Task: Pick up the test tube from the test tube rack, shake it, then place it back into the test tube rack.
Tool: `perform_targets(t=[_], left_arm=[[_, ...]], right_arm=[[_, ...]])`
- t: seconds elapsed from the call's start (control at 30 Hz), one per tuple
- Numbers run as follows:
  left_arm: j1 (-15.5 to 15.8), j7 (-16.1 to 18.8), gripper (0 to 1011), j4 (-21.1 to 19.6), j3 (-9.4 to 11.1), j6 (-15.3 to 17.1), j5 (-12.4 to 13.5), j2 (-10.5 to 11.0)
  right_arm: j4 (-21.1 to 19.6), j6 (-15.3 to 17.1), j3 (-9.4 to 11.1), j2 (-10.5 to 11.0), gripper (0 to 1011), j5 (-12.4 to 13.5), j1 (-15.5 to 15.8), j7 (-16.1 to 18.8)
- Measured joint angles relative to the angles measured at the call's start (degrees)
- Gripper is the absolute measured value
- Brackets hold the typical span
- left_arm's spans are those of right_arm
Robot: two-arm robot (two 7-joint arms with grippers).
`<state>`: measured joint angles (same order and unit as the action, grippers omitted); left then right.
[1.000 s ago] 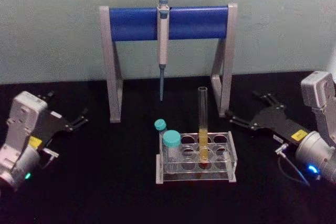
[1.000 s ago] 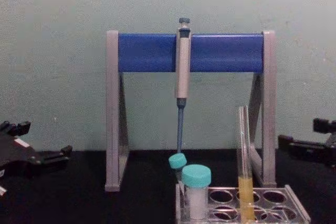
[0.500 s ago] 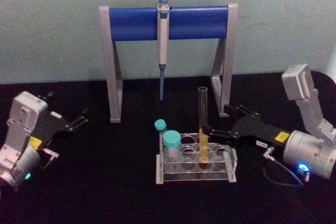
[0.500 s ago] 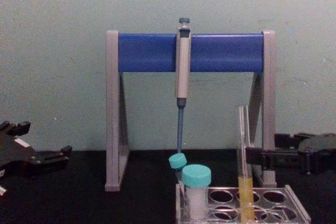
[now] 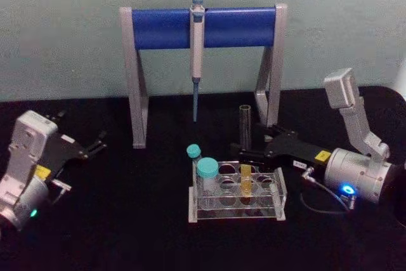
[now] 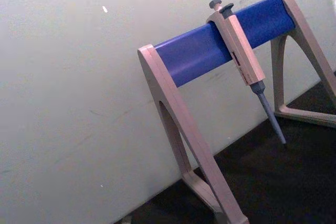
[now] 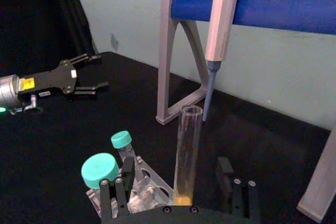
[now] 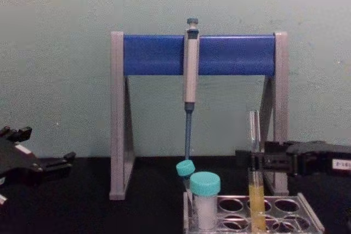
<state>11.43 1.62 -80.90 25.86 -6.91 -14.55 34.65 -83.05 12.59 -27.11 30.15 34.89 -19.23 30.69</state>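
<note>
Head view: tall thin clear glass test tube (image 5: 245,120) w/ yellow liquid stands upright in low clear plastic test tube rack (image 5: 279,190). My right gripper (image 5: 245,151) is at its mid-height. Left gripper (image 5: 95,144) parked far left, fingers spread.
Right wrist: jaws released, straddling tube, gap both sides.
Chest: fingers level w/ bare glass just above liquid.
Imo light, slick, fragile, uncapped, so gentle squeeze there, keep upright.

Our left gripper (image 5: 100,142) and right gripper (image 5: 246,143) have black fingers (image 7: 224,170); behind them, yellow stickers (image 5: 323,155), silver-grey housings (image 5: 356,177), thin cables (image 5: 317,205).
</note>
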Motion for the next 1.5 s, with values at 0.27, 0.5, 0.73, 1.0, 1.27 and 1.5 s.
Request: perform_targets(t=[0.27,0.5,0.73,1.0,1.27,1.5], left_arm=[[0.0,0.0,1010,0.0,0.0,0.0,0.0,0.0],[0.0,0.0,1010,0.0,0.0,0.0,0.0,0.0],[0.0,0.0,1010,0.0,0.0,0.0,0.0,0.0],[0.0,0.0,1010,0.0,0.0,0.0,0.0,0.0],[0.0,0.0,1010,0.0,0.0,0.0,0.0,0.0],[0.0,0.0,1009,0.0,0.0,0.0,0.0,0.0]], right_arm=[[3.4,-0.8,-1.5,-1.2,1000,0.2,-2.3,1.0],[4.9,-1.4,-2.4,-1.8,1000,0.2,-3.4,1.6],[6.2,-2.0,-3.1,-2.5,1000,0.1,-4.5,2.0],[6.1,-2.0,-3.0,-2.4,1000,0.1,-4.3,2.0],[5.9,-2.0,-2.9,-2.3,944,0.1,-4.2,1.9],[5.9,-2.0,-2.9,-2.3,785,0.0,-4.2,1.9]])
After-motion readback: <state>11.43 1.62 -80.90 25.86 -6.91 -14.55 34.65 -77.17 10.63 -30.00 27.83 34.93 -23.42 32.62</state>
